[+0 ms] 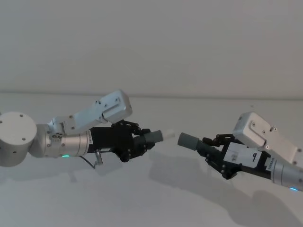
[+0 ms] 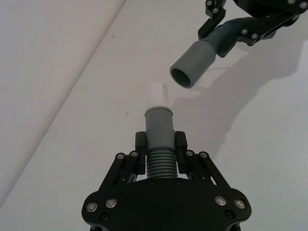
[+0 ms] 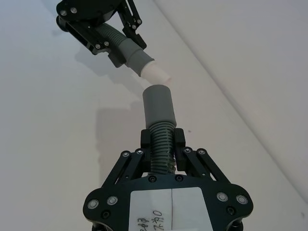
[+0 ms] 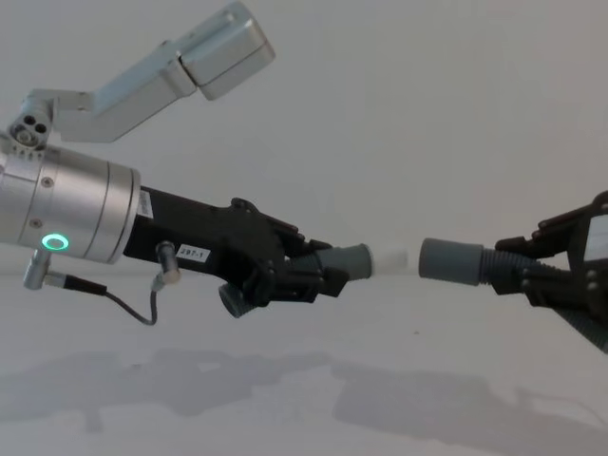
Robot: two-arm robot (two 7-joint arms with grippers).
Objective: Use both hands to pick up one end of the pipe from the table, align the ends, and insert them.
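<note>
Both hose pieces are off the table [image 1: 142, 198], held in the air facing each other. The left gripper [image 2: 160, 147] is clamped on the ribbed part of the left hose piece [image 2: 159, 139], just behind its narrow cuff [image 1: 154, 137]; the pale tip [image 4: 388, 258] points at the other piece. The right gripper [image 3: 162, 144] is clamped on the ribs of the right hose piece [image 3: 161, 139], just behind the wide cuff [image 1: 189, 141]. The 2 ends are near each other with a small gap, not touching. In the wrist views the wide cuff's open mouth sits a little off the tip's line, so alignment looks unfinished. The hoses look light; the ribbed sections are likely bendy and the cuffs stiff. Gripping right behind each cuff, as now, should keep the ends from drooping during insertion.
</note>
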